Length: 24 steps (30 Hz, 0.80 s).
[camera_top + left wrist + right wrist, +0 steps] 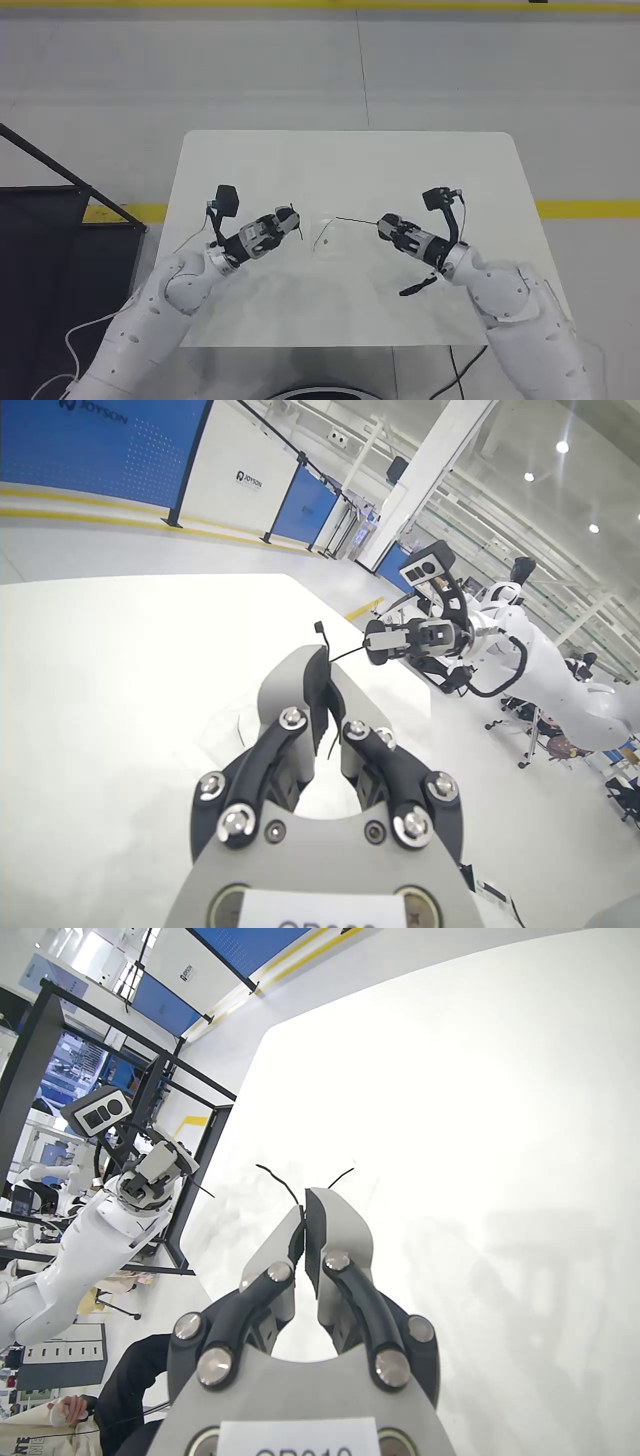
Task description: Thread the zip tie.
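Top view: the white table [400,160] spreads beneath both arms. Above its middle the left gripper [290,217] is clamped on the zip tie [325,644], whose head pokes past the fingertips. Opposite, the right gripper [384,229] pinches a thin black strap [356,220] — its tip points at the left gripper, not touching it.
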Tool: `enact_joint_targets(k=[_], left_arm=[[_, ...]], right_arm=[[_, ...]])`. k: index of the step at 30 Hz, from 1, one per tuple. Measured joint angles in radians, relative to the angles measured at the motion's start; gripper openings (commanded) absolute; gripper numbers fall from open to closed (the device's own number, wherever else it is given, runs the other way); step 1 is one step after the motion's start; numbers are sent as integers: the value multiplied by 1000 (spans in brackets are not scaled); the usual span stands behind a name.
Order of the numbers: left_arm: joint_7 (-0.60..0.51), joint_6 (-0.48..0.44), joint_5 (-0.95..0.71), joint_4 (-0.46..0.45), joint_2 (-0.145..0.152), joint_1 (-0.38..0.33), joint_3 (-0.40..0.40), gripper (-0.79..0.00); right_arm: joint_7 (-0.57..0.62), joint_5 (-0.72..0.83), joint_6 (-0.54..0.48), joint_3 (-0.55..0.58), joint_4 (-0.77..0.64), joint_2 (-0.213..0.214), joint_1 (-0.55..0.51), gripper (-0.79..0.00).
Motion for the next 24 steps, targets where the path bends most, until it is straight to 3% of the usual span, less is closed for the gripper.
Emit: enact_joint_targets(k=[8,11,24], left_arm=[[0,1,1,-1,0,0,0,-785],[8,49,47,-27,-3,10,-1,-785],[324,187,438,-41,-30,53,43,-785]], right_arm=[[0,0,0,0,0,0,0,-785],[-2,0,1,0,0,0,-1,-785],[28,107,-45,-5,-42,-1,-24,-785]])
